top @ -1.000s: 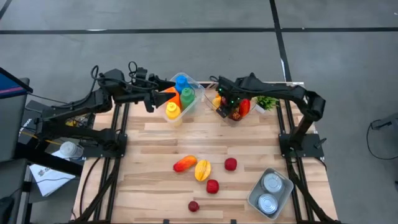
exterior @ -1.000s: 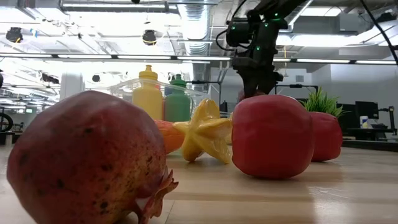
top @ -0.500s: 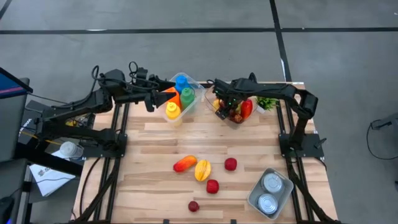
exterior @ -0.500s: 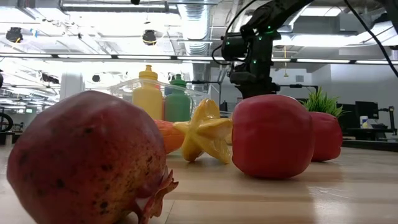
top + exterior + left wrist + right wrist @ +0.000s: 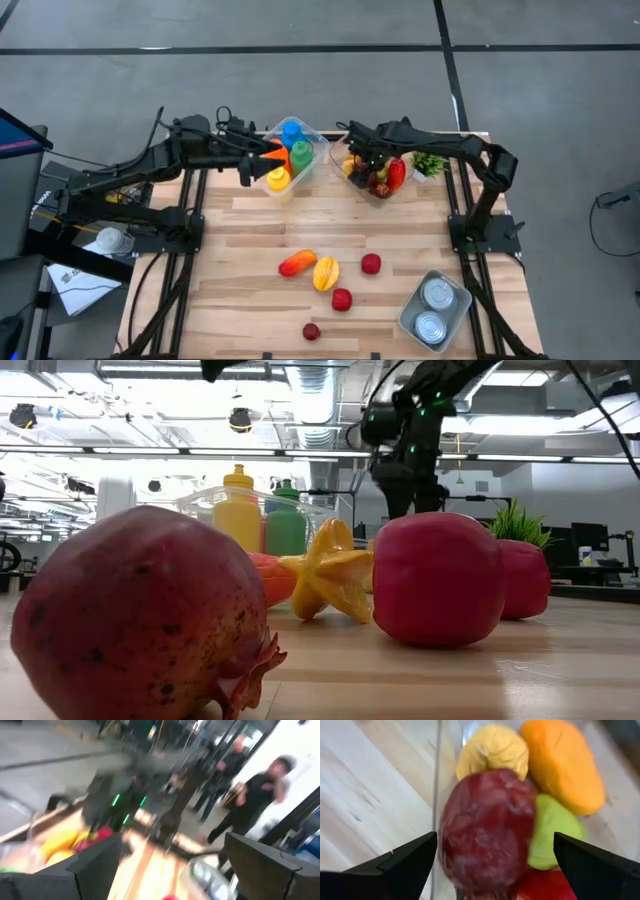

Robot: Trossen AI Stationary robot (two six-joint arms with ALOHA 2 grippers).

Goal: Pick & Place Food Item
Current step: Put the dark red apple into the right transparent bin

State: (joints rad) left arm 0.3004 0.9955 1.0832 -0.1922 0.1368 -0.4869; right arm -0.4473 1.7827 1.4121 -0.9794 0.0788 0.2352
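Now my right claw [image 5: 485, 865] hangs spread wide over the clear bin [image 5: 372, 172] at upper centre, where a dark red, glossy, rounded fruit [image 5: 487, 827] sits atop yellow, orange and green pieces.

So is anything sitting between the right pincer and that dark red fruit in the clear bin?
Nothing visible does. The right pincer hangs open right over the dark red round fruit, which lies on top of the other fruit in the clear plastic bin.
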